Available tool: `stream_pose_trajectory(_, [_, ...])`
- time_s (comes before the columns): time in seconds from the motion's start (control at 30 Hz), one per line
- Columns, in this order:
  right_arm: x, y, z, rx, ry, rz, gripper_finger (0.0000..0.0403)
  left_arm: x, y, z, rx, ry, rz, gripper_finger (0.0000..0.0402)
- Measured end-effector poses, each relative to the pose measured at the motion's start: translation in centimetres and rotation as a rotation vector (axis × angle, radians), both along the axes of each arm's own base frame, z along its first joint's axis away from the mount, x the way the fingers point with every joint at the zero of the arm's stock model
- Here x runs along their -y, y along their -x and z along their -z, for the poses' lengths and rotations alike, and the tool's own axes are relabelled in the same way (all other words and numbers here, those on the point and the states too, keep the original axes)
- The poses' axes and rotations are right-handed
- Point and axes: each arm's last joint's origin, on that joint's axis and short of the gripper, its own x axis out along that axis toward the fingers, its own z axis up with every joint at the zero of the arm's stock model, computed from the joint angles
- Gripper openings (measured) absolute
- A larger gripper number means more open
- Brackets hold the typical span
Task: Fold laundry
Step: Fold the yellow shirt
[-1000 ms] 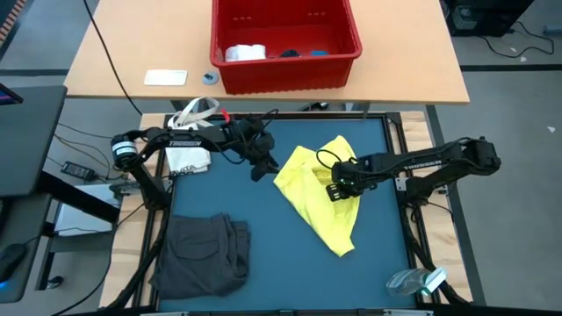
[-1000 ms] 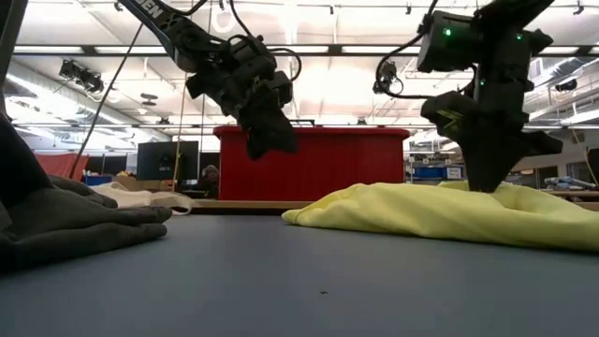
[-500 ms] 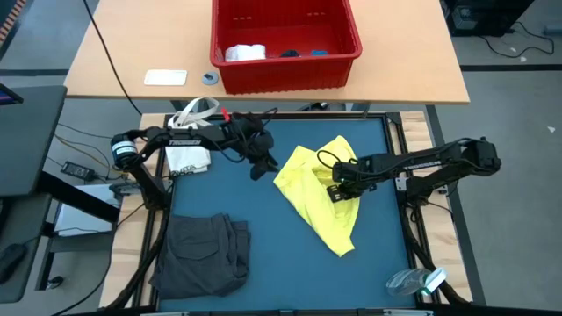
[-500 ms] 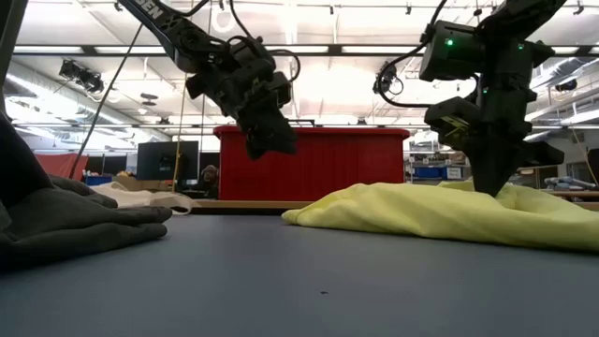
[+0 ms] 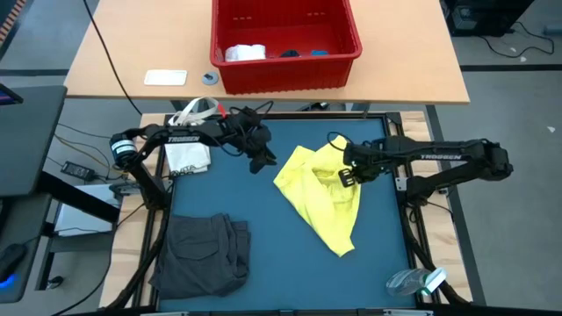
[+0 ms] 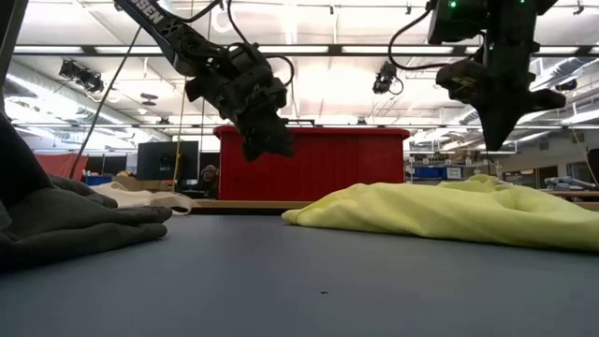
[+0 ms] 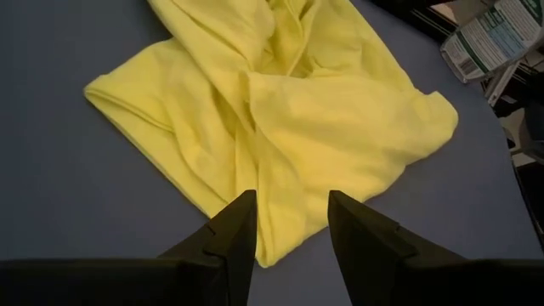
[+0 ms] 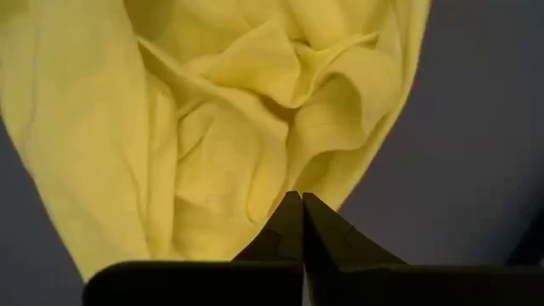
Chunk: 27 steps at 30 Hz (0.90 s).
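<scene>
The yellow T-shirt (image 5: 320,200) lies crumpled on the blue mat, right of its middle. My right gripper (image 5: 347,173) hangs above the shirt's far part, pointing down, shut with nothing between its fingers (image 8: 299,204); in the low view its tip (image 6: 496,140) is clear of the cloth. My left gripper (image 5: 257,162) hovers open above the mat, left of the shirt, and looks toward it (image 7: 291,204). A dark grey garment (image 5: 202,254) lies bunched at the near left. White cloth (image 5: 244,53) and a blue piece (image 5: 318,53) sit in the red basket (image 5: 283,75).
A white bag with strap handles (image 5: 189,151) lies at the mat's far left under my left arm. The red basket stands on the wooden table (image 5: 413,70) beyond the mat. A clear plastic thing (image 5: 413,281) lies on the mat's near right corner, reaching over its edge.
My right gripper has risen from the yellow T-shirt's folds and gone a little toward the far right, coming clear of the cloth. The shirt stays lying on the mat.
</scene>
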Motion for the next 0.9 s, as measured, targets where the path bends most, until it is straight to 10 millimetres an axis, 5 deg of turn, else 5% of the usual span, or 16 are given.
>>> stream_pose_trajectory(0.27, [0.1, -3.2, 1.4, 0.116, -0.054, -0.176, 0.0051, -0.5, 0.2, 0.0, 0.000, 0.000, -0.014, 0.0151])
stream_pose_trajectory(0.43, [0.4, -4.6, 3.9, 0.018, -0.090, -0.218, 0.0092, -0.4, 0.2, 0.0, -0.001, 0.002, -0.014, 0.0151])
stream_pose_trajectory(0.9, [0.4, -6.0, 6.9, -0.070, -0.151, -0.302, 0.0075, -0.4, 0.3, 0.1, -0.009, 0.012, -0.018, 0.0151])
